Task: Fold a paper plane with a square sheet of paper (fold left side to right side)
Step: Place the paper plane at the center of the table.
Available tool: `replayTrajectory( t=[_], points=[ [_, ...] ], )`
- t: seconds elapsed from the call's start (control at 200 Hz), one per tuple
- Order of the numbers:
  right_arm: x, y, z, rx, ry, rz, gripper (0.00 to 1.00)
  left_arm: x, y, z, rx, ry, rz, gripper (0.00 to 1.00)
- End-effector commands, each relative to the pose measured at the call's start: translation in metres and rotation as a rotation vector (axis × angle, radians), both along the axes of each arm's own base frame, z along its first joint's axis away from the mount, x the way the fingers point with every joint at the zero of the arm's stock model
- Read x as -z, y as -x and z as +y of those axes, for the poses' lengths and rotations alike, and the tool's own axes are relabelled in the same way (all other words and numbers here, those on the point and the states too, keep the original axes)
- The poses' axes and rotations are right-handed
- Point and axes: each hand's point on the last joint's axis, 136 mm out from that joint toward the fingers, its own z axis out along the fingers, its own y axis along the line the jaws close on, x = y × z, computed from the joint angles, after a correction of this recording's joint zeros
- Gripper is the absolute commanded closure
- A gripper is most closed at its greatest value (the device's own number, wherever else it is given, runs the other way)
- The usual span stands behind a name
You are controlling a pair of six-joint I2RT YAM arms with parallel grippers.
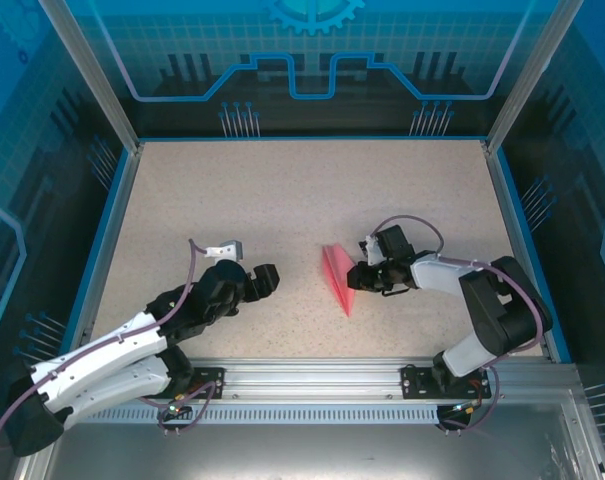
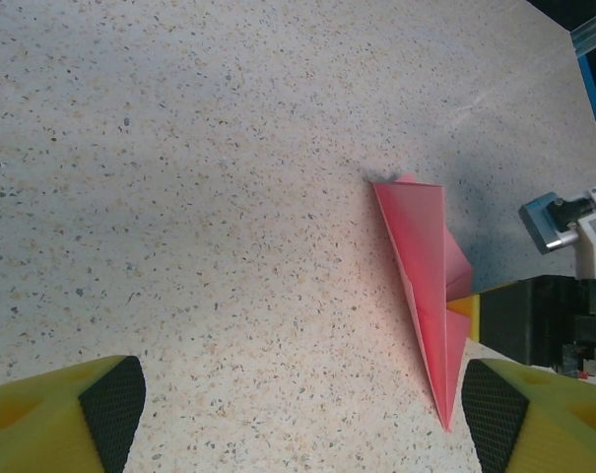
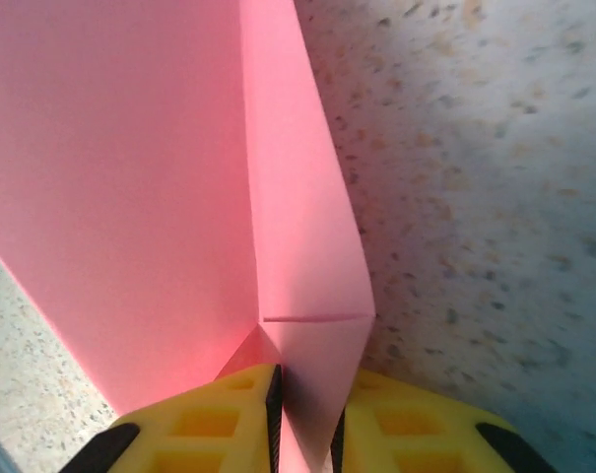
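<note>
Top view: pink paper plane (image 1: 338,278) on table (image 1: 282,190), right of frame centre, narrow tip toward bottom of frame, wide end up.

Right hand (image 1: 358,279) at plane's right edge, fingers slightly open around it. Right wrist view: pink fold between slightly open yellow fingers (image 3: 219,424) at bottom edge.

Left hand (image 1: 269,279) left of centre, apart from plane, fingers spread wide, holding nothing. Left wrist view: black pads (image 2: 110,404) in lower corners, plane at centre-right.

The paper plane (image 2: 421,246) is thin matt paper; the tabletop (image 1: 282,200) is matt, speckled like stone; the fingers (image 2: 41,424) are yellow plastic.
</note>
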Motion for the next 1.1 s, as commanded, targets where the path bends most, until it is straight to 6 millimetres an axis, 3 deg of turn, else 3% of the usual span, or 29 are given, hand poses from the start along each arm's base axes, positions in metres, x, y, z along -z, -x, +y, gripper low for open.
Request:
replayTrajectory(
  t=[0.0,0.225,0.34,0.48,0.685,1.095],
  points=[
    [-0.006,-0.003,-0.026,0.014,0.127,-0.033,0.75,0.003,-0.003,0.003,-0.022,-0.015,0.008,0.13],
    [-0.046,0.002,-0.033,-0.021,0.216,-0.121,0.59,0.003,-0.006,-0.007,0.011,-0.014,0.016,0.12],
    [-0.060,0.012,-0.020,-0.085,0.229,-0.131,0.52,0.003,-0.007,-0.012,0.029,-0.003,0.012,0.11],
    [-0.051,0.025,-0.003,-0.142,0.252,-0.076,0.45,0.003,-0.006,-0.013,0.035,0.001,0.016,0.11],
    [-0.039,0.027,0.012,-0.172,0.259,-0.048,0.43,0.004,-0.004,-0.010,0.032,0.000,0.020,0.10],
    [-0.027,0.024,0.023,-0.192,0.296,-0.032,0.46,0.006,-0.001,-0.006,0.025,-0.007,0.022,0.09]
  ],
)
